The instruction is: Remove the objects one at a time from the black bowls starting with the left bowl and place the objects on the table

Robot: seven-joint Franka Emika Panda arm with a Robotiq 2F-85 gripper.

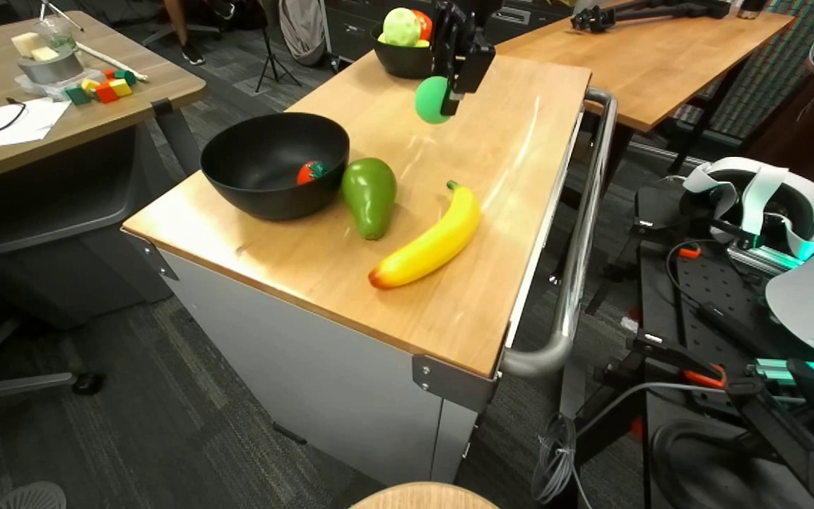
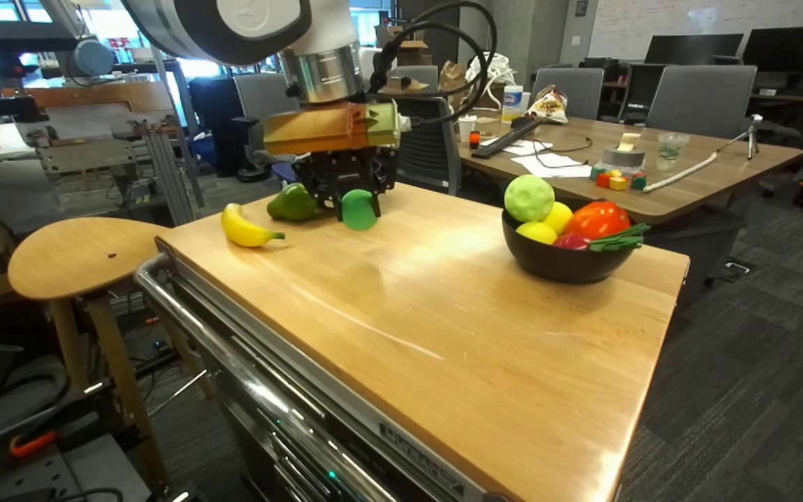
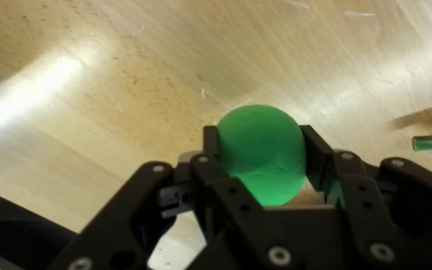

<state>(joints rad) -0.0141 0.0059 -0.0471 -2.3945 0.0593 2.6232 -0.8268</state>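
1. Pale, scratched wood forms the tabletop [image 2: 443, 300], glossy with reflections, a metal rail [image 1: 588, 212] along one edge.
2. Beyond it stand a desk [image 2: 729, 167] with papers [image 2: 555, 167], grey chairs [image 2: 705, 101] and monitors [image 2: 694, 50]; dark patterned carpet [image 2: 722, 404] lies below.
3. The pincer [image 3: 261, 144] grips the green ball [image 3: 261, 172] above the tabletop. Avocado [image 1: 370, 194] and banana [image 1: 432, 244] lie near a black bowl [image 1: 266, 203] holding a small tomato [image 1: 306, 172]; a heaped black bowl [image 2: 562, 266] stands well apart.
4. A plate [image 2: 421, 460] below the edge appears lettered, too blurred to read; the label on the desk's canister [image 2: 511, 104] is too small.
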